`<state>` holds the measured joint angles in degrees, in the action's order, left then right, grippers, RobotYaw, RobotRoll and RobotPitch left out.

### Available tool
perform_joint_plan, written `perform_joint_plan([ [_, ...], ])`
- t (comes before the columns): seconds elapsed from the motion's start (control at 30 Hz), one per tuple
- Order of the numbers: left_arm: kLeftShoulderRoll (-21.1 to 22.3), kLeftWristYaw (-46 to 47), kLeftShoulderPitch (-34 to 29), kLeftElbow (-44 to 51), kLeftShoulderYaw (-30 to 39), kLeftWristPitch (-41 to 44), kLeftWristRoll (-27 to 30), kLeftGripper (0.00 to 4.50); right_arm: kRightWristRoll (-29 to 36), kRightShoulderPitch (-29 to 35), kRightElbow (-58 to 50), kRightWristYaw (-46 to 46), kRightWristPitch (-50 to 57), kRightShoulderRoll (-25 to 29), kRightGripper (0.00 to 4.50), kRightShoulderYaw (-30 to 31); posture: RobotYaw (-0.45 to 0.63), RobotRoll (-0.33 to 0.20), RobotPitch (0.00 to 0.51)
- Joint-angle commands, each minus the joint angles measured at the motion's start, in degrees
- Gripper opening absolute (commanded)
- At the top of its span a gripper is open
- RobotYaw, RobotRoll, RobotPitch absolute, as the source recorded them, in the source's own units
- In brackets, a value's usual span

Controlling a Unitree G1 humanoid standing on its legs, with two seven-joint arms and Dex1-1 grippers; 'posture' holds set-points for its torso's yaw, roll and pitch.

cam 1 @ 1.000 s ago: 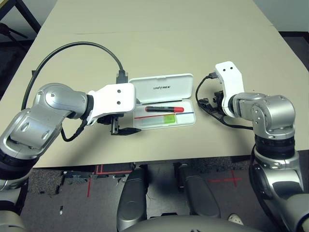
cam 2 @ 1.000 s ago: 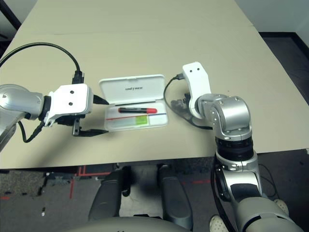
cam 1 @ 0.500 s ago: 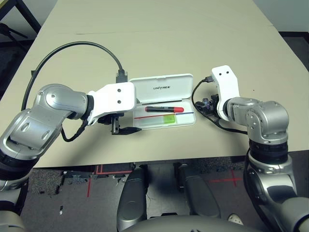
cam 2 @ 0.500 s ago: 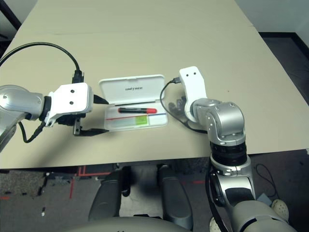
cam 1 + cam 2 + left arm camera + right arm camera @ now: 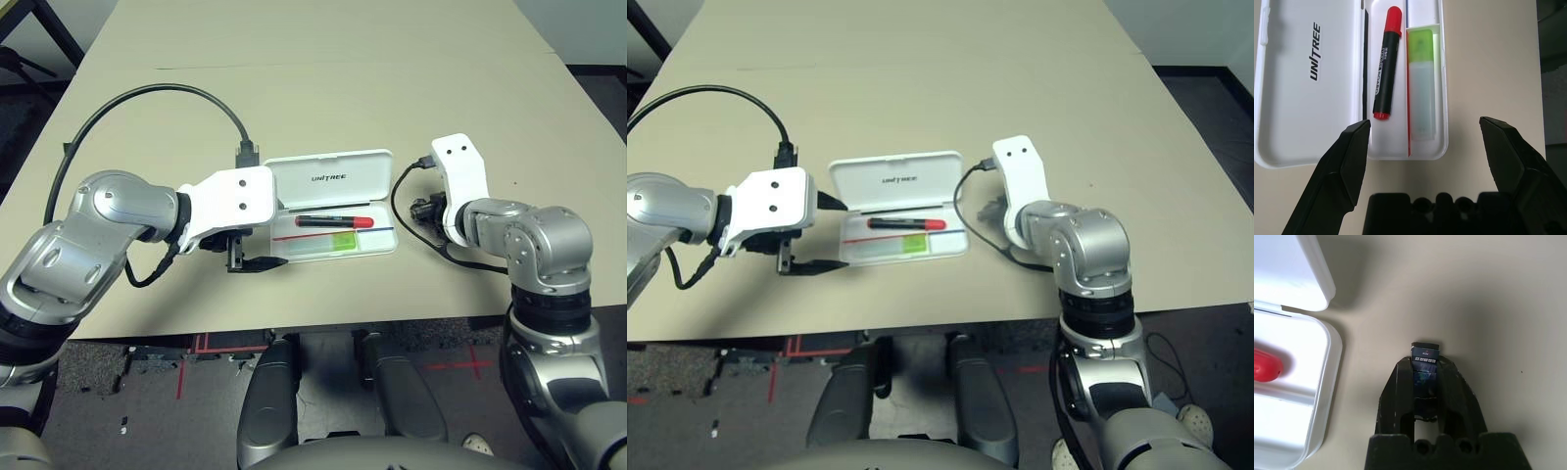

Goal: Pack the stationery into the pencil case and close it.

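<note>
1. Lying open on the table (image 5: pixel 441 78) (left and right eye views, same scene), the pencil case (image 5: pixel 383 241) sat between the two grippers, its lid (image 5: pixel 329 179) tipped back on the side away from the robot. The black marker (image 5: pixel 333 222) and highlighter (image 5: pixel 344 241) lay inside the base, the highlighter nearer the robot. The left gripper (image 5: pixel 844 236) was at the case's left end with its fingers spread; the right gripper (image 5: pixel 419 209) was off the right end, apart from the case.

2. In the left wrist view, the left gripper was released, nothing between its wide-set fingers. The marker (red cap on) lay beside a thin red-blue line (image 5: pixel 1408 98), and the green-capped highlighter lay on the other side of that line in its own compartment. "UNITREE" print (image 5: pixel 1315 51) showed inside the lid.

3. In the right wrist view, the right gripper was clenched on the small dark grey-purple block (image 5: pixel 1424 374), one finger against each side. The block was outside the case, near its right end (couldn't tell if it touched the table).
</note>
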<state>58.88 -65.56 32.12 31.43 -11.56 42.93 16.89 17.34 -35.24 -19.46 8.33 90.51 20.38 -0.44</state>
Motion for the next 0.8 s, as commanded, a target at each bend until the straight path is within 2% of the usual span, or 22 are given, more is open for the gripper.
perform_joint_plan([
  [0.03,0.6,-1.0,-0.2,1.3,-0.6,-0.4,0.5,4.5,3.0,-0.1,2.1,2.4,2.0,3.7,0.33,2.1,0.13,0.0,0.237],
  [0.1,0.6,-1.0,-0.1,1.3,-0.5,-0.3,0.6,4.5,5.0,-1.5,2.3,5.5,2.0,7.5,0.33,3.6,0.13,0.0,0.237],
  [0.2,0.7,-1.1,0.1,1.5,-0.3,-0.1,0.8,4.5,8.0,-3.8,3.0,14.7,-3.2,16.4,0.33,8.3,0.13,0.0,0.237],
  [0.3,1.0,-1.3,0.2,1.5,-0.1,-0.1,0.9,4.5,6.8,-5.7,6.2,29.1,-17.8,27.8,0.33,14.8,0.12,0.0,0.229],
  [0.4,1.1,-1.3,0.2,1.4,-0.1,-0.2,0.9,4.5,4.0,-6.7,11.0,41.6,-32.6,34.5,0.33,18.4,0.12,0.0,0.229],
  [0.5,1.1,-1.4,0.6,1.0,-0.2,-0.3,0.8,4.5,0.5,-7.2,17.2,51.6,-47.0,36.6,0.33,20.1,0.12,0.0,0.225],
  [0.6,1.0,-1.3,0.6,1.0,-0.3,-0.1,0.6,4.5,-0.9,-8.0,21.4,60.6,-57.4,36.3,0.33,20.1,0.12,0.0,0.224],
  [0.8,1.1,-0.7,-0.7,1.4,0.0,-0.2,0.5,4.5,-2.5,-11.3,24.8,72.6,-66.7,33.9,0.33,20.6,0.13,0.0,0.224],
])
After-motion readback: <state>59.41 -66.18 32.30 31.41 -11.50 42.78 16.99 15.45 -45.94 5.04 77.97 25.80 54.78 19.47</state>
